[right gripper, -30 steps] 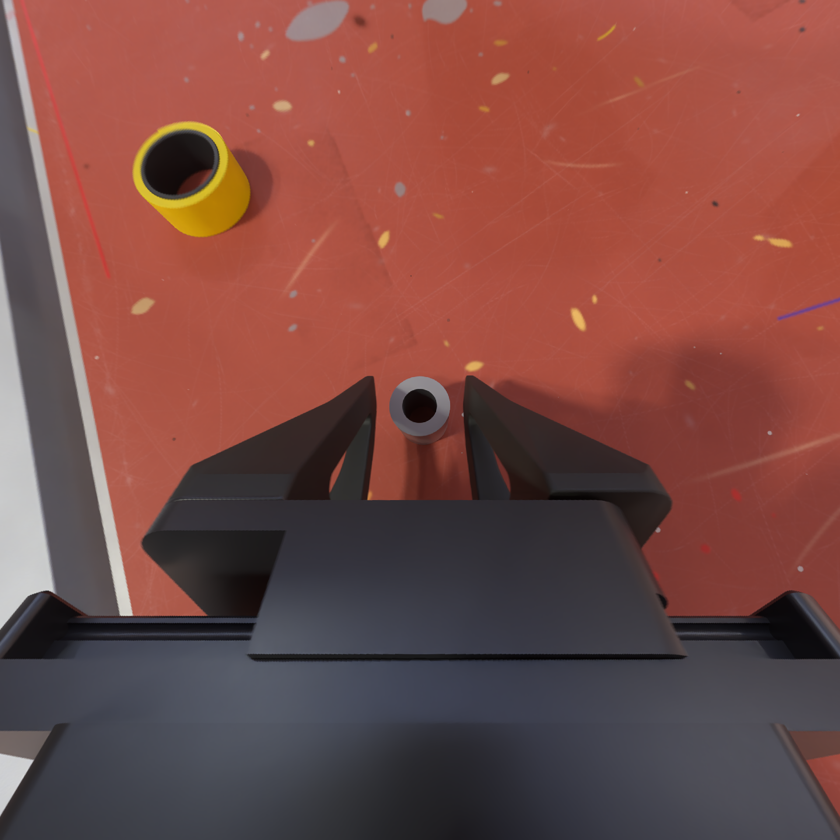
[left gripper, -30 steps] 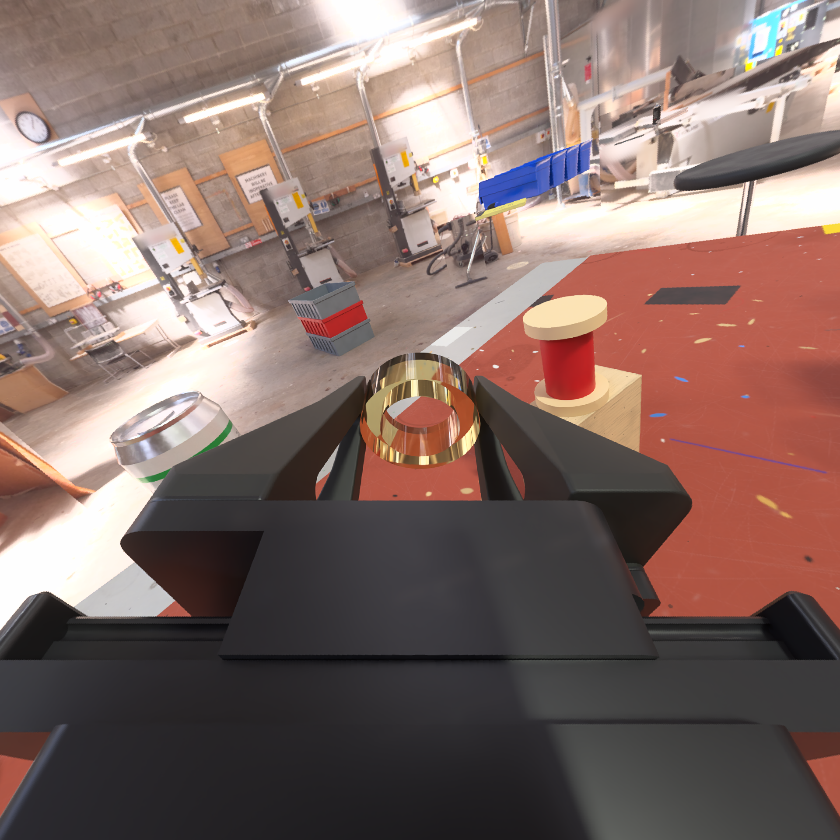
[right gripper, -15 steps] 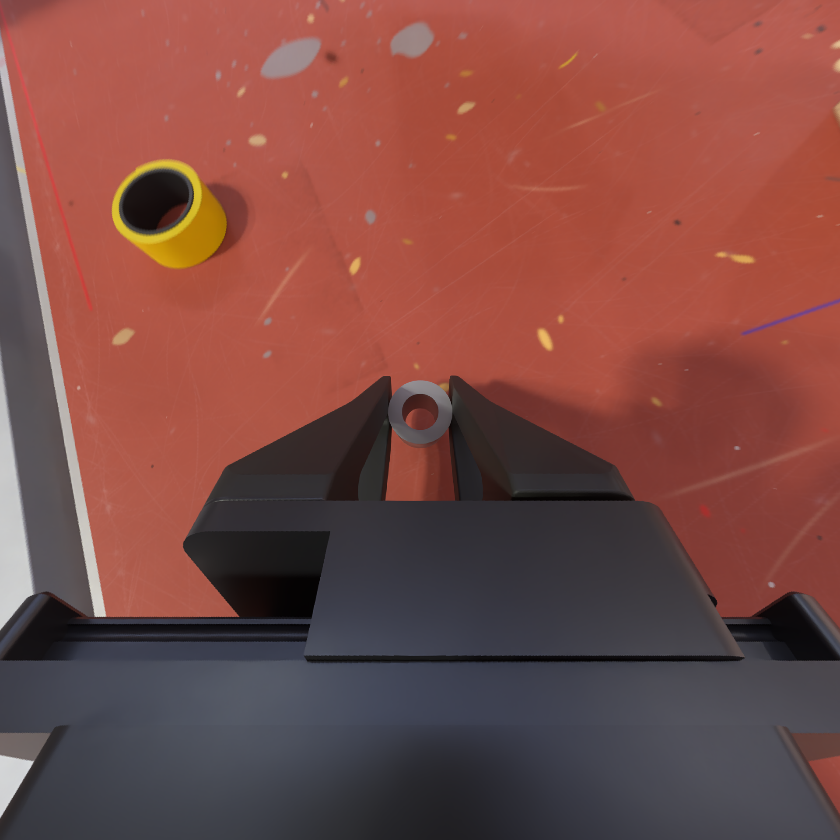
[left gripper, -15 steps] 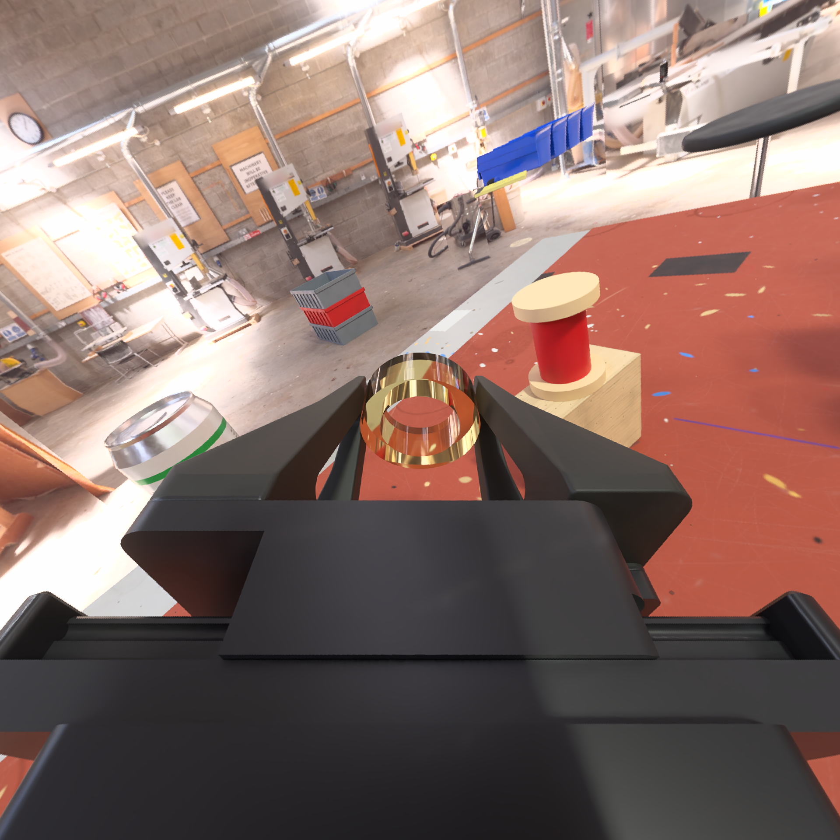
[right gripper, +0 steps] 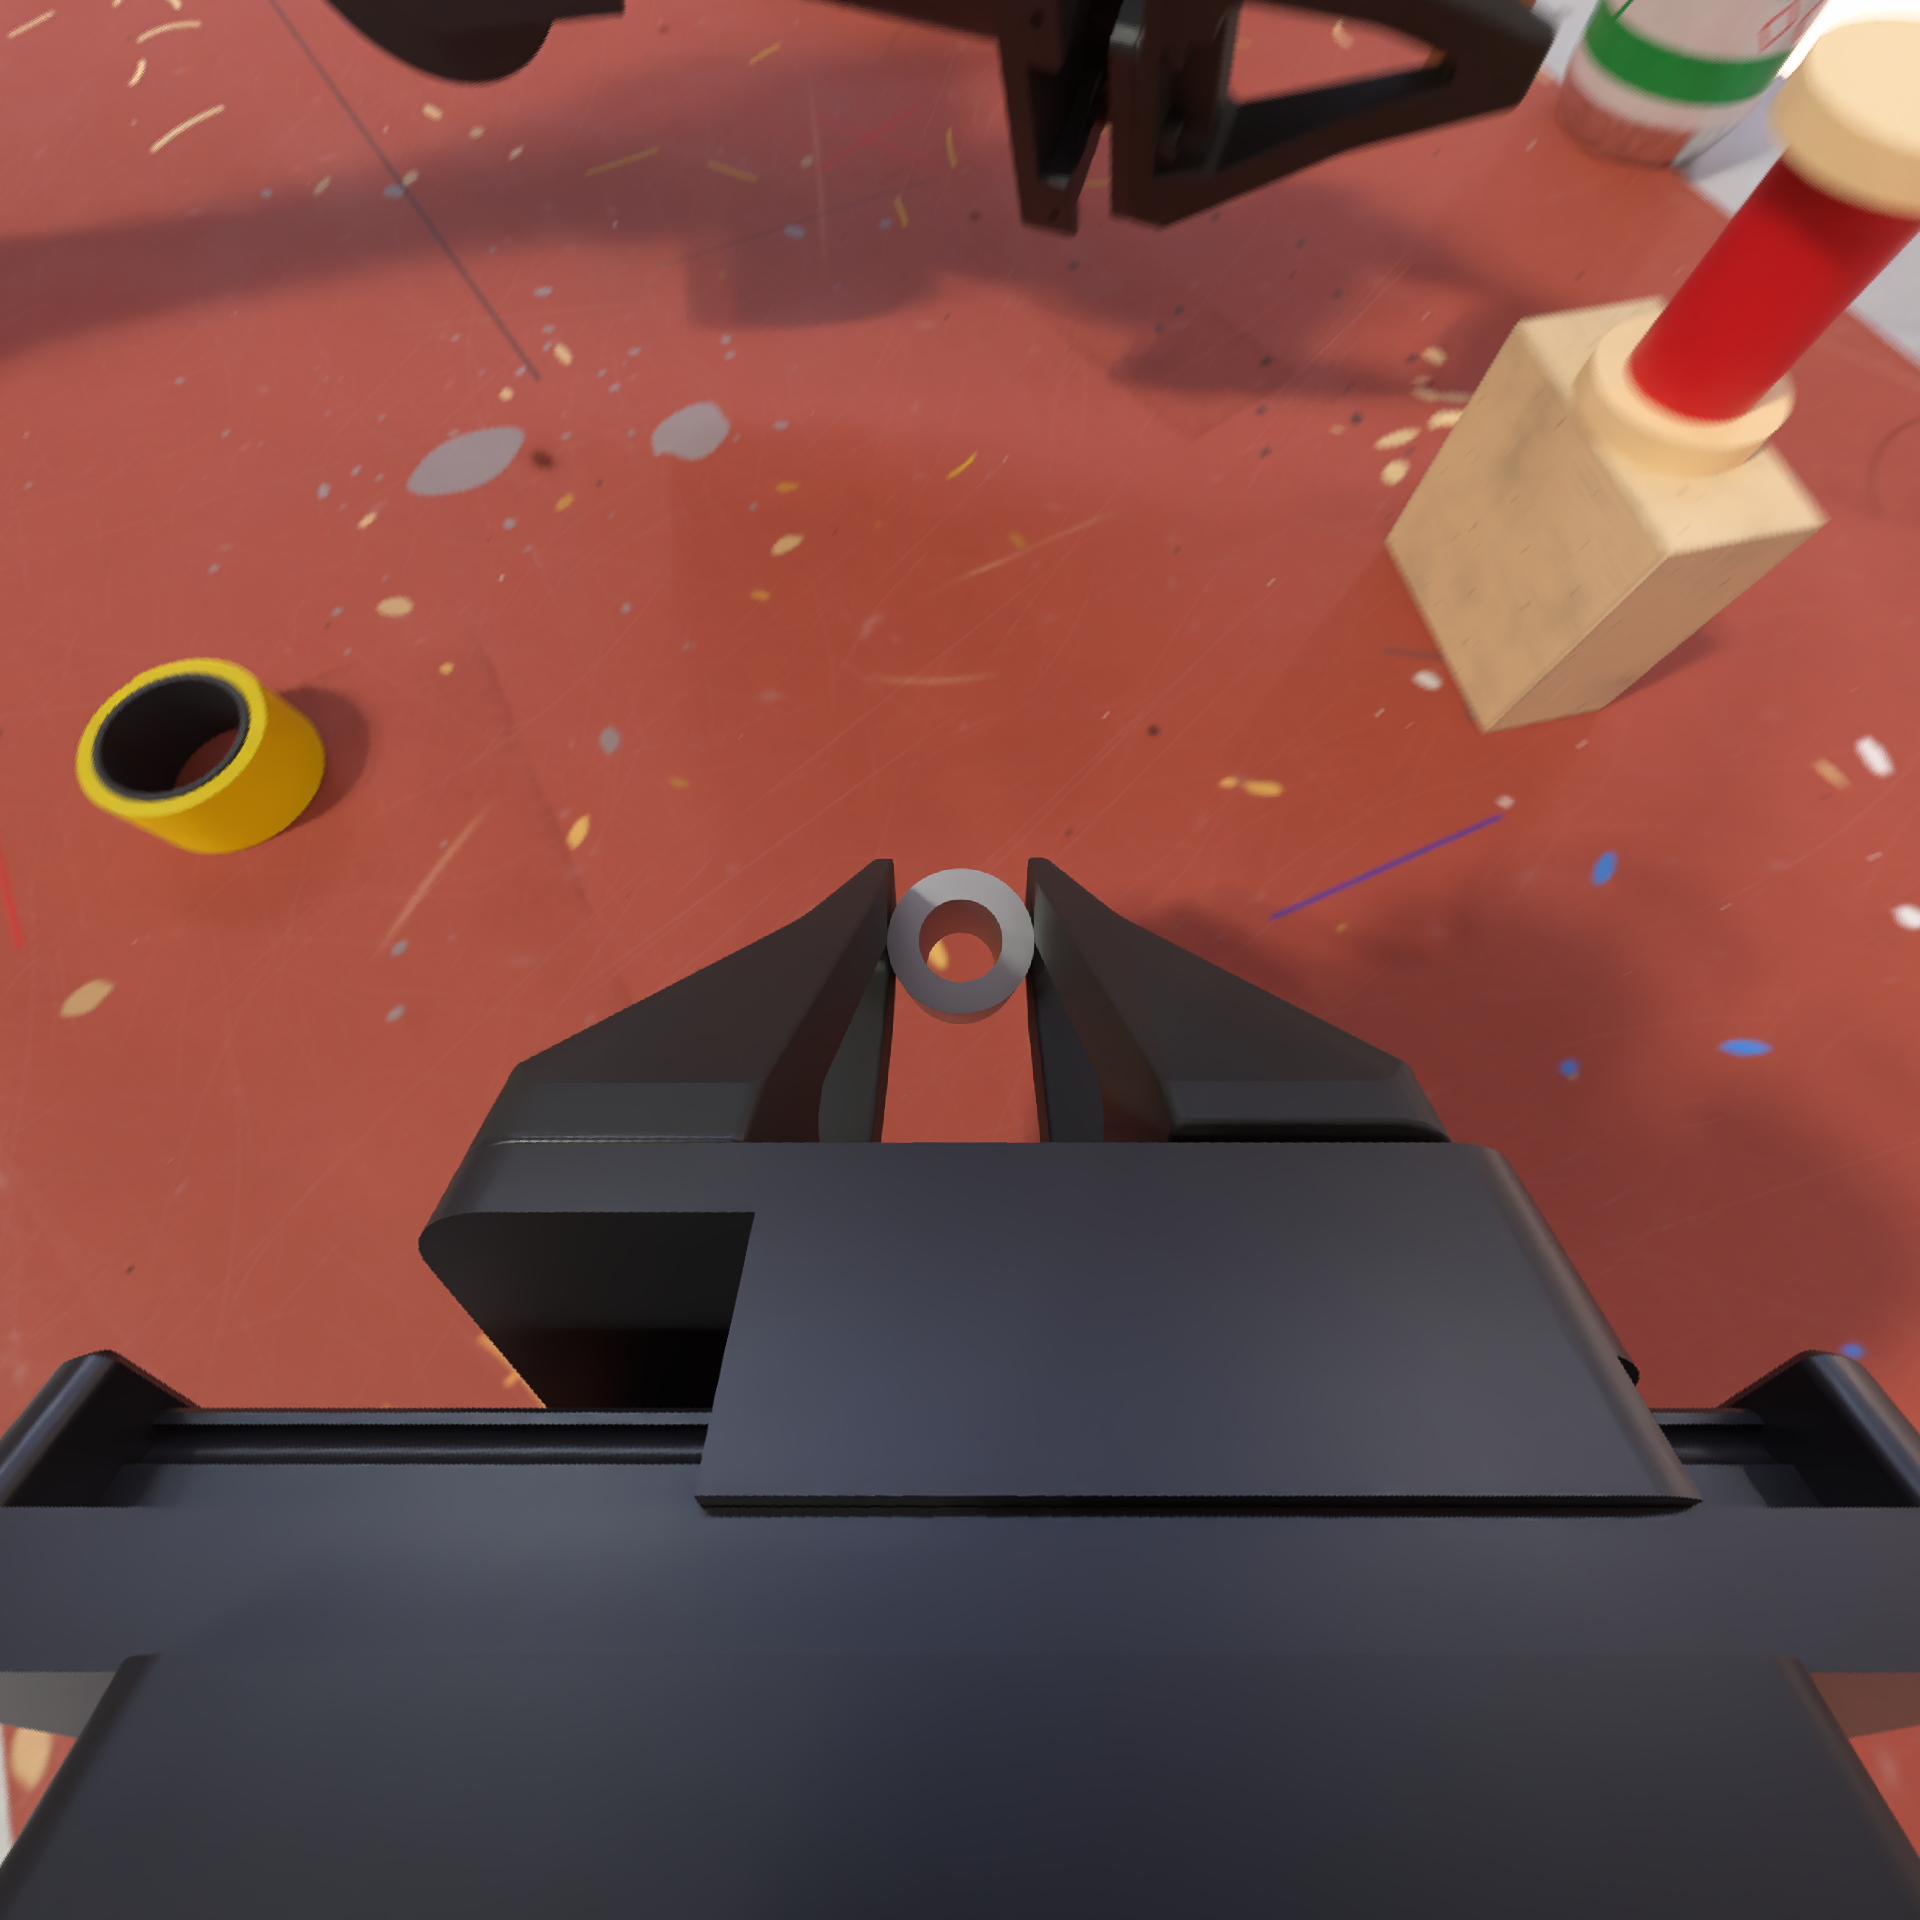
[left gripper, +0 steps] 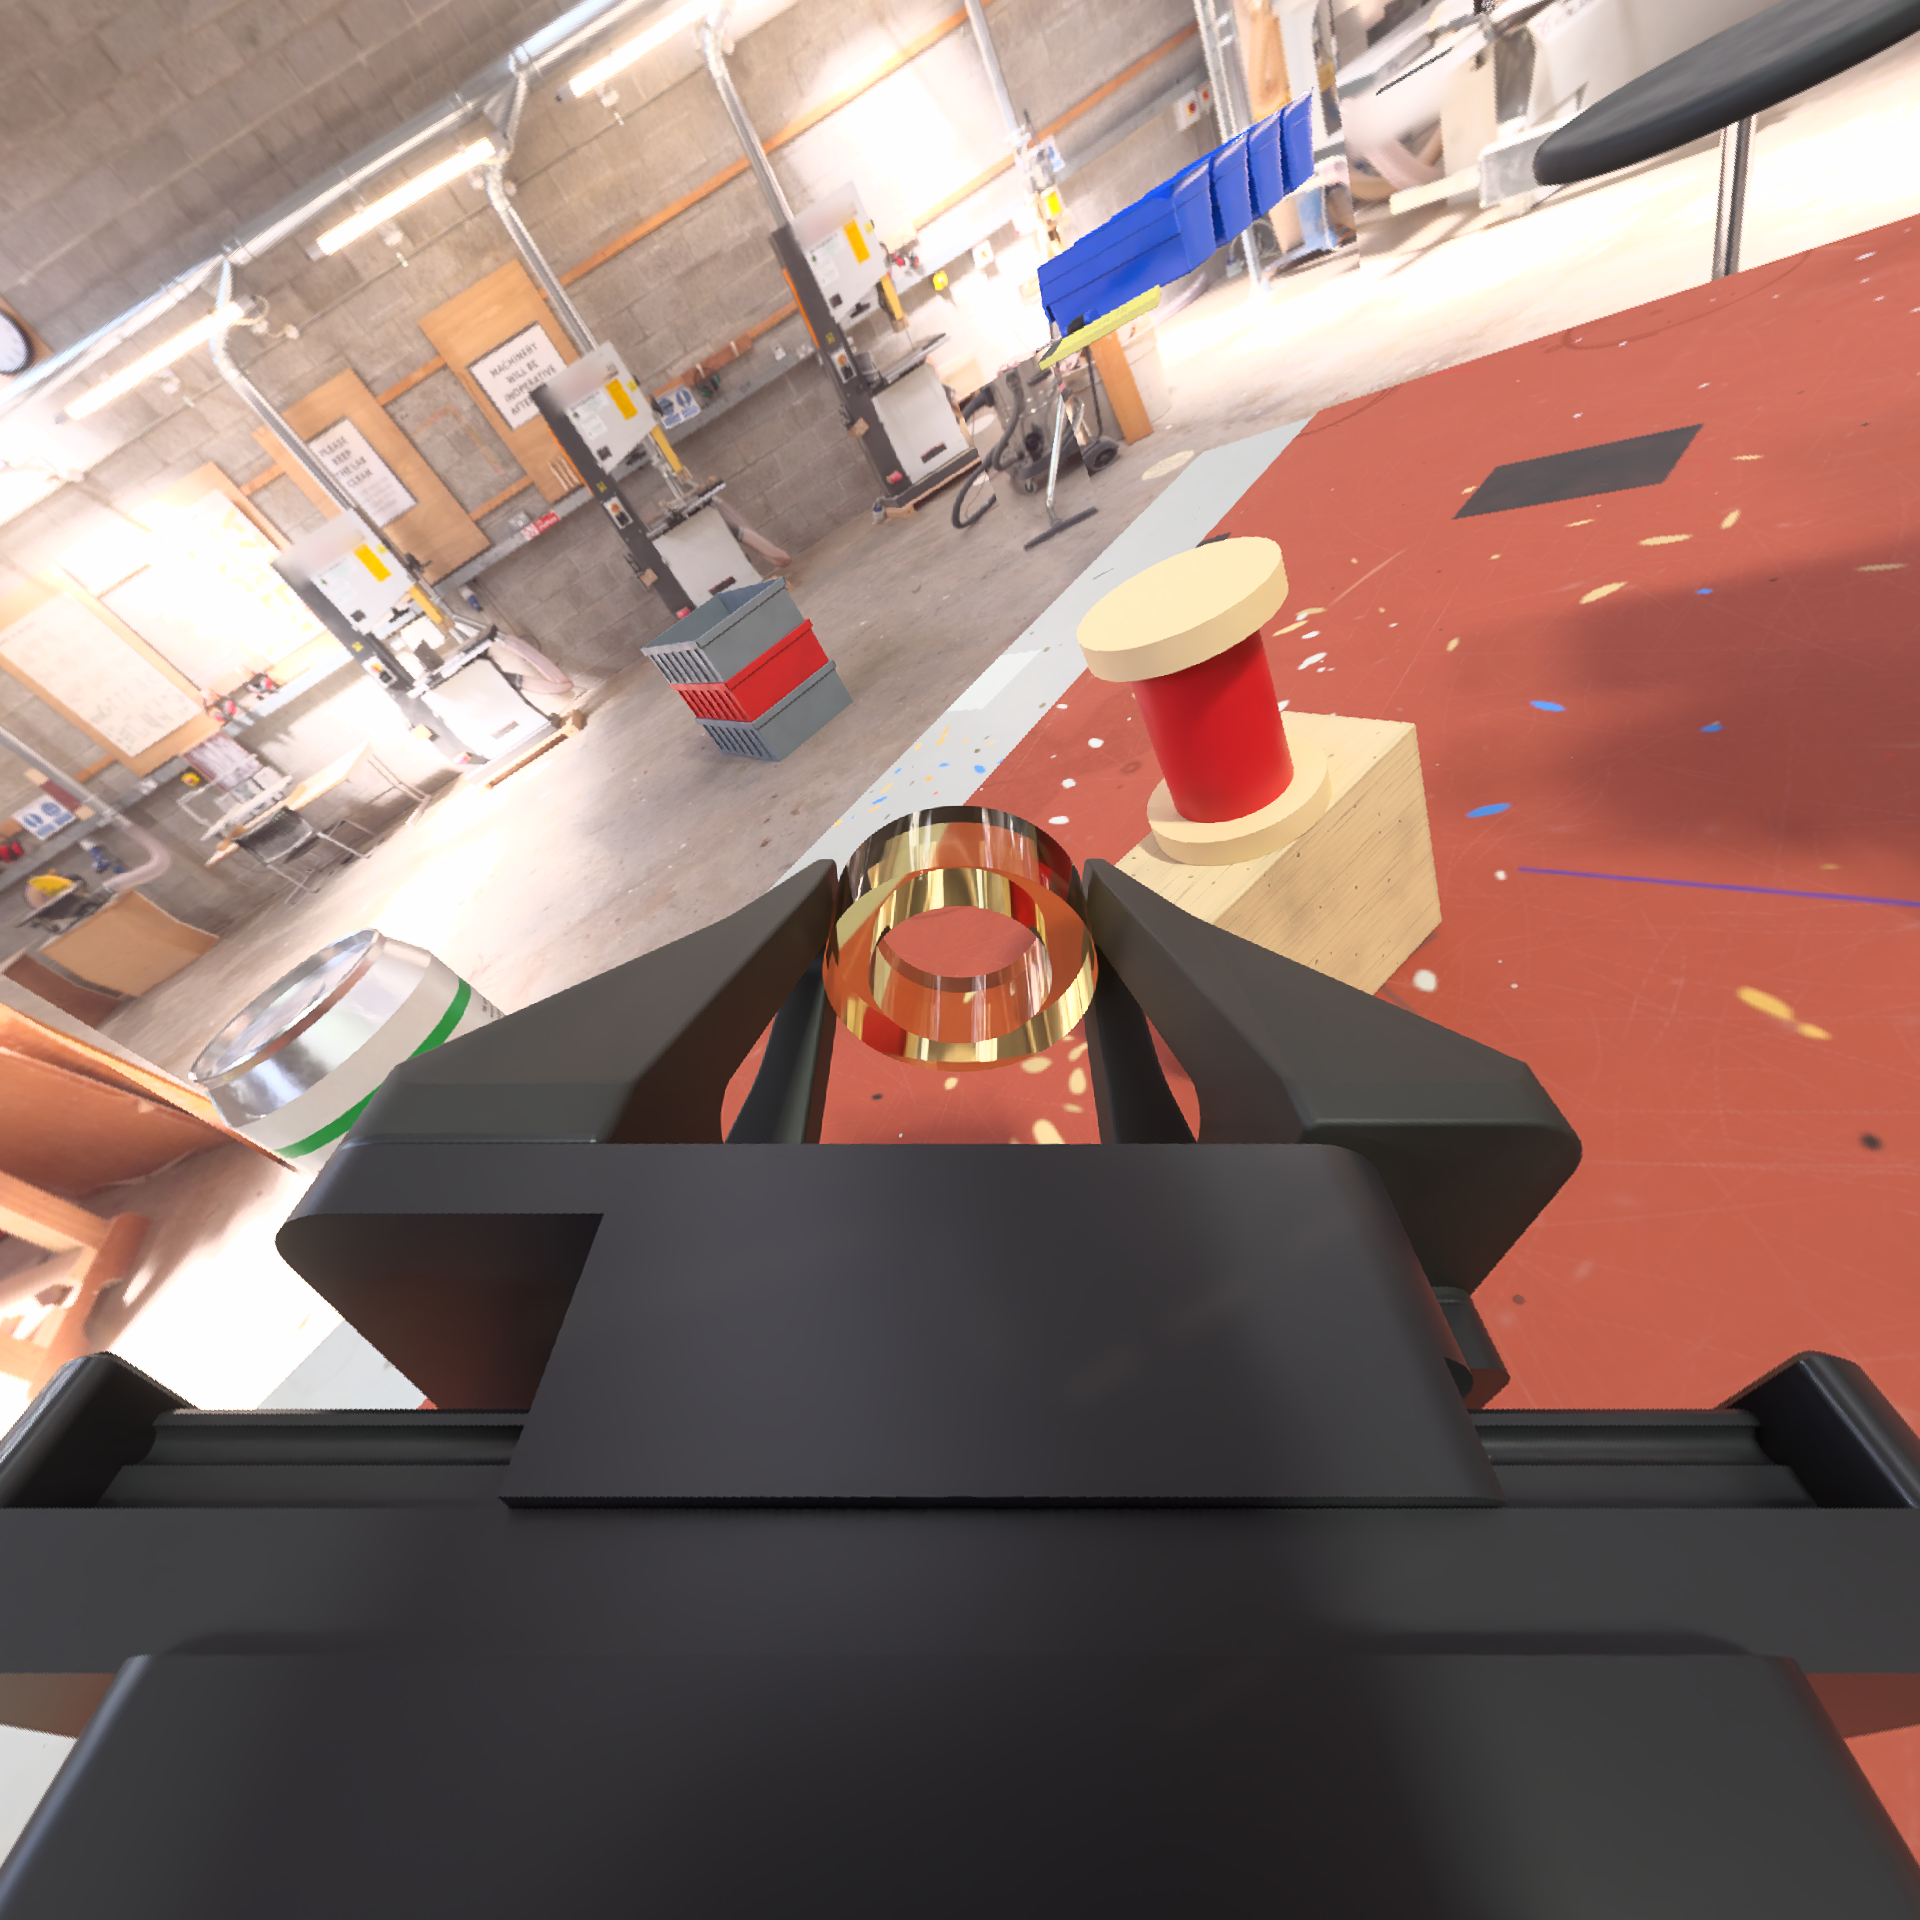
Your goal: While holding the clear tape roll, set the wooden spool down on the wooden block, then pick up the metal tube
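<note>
My left gripper (left gripper: 958,883) is shut on the clear tape roll (left gripper: 961,1023), a glossy amber ring held above the red table (left gripper: 1662,1039). The wooden spool (left gripper: 1205,717), with a red core and pale flanges, stands upright on the wooden block (left gripper: 1320,894) just ahead and to the right. My right gripper (right gripper: 961,904) is shut on the small grey metal tube (right gripper: 961,948), held end-on above the table. In the right wrist view the spool (right gripper: 1756,301) and block (right gripper: 1558,561) are at the upper right. The left gripper (right gripper: 1091,197) is at the top there.
A yellow tape roll (right gripper: 197,753) lies on the table at the left in the right wrist view. A silver can with a green band (left gripper: 332,1029) stands by the table's edge, left of my left gripper; it also shows in the right wrist view (right gripper: 1683,62).
My right gripper closed on the metal tube and rose with it, so the block, spool and left gripper came into its view. The left gripper shifted slightly, still holding the tape roll.
</note>
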Available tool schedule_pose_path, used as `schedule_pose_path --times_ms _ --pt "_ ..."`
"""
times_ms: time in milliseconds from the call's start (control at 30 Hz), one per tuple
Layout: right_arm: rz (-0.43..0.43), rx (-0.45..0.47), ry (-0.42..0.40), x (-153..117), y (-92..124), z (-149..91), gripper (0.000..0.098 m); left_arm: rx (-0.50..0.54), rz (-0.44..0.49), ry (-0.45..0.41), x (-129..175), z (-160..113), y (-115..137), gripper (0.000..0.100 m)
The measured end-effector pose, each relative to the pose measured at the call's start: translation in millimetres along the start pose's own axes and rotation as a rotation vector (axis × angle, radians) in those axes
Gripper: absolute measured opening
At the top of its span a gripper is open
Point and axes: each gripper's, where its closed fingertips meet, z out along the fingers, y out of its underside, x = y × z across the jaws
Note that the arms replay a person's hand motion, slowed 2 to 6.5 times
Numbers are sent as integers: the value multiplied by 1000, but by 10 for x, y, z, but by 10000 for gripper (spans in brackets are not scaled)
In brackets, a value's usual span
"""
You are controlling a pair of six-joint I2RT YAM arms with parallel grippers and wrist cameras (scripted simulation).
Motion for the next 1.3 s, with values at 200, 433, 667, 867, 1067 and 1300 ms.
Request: schedule_pose_path --times_ms 200,433,667,867,1067,1300 --pt "-51 37 54 228 -292 52 209 0 6 4 11 3 -3 387" --pt "-130 43 102 435 -595 147 209 22 -13 5 1 -1 -55 387" --pt "-197 34 120 645 -840 228 209 40 -48 -3 -48 -27 -72 387" --pt "-206 34 104 867 -1050 255 209 46 -58 -1 -55 -37 -69 387" --pt "-183 18 73 1072 -1226 304 209 47 -59 1 -52 -38 -69 387" --pt "-155 -7 51 1247 -1336 407 209 62 -95 -4 -98 -55 -72 387"
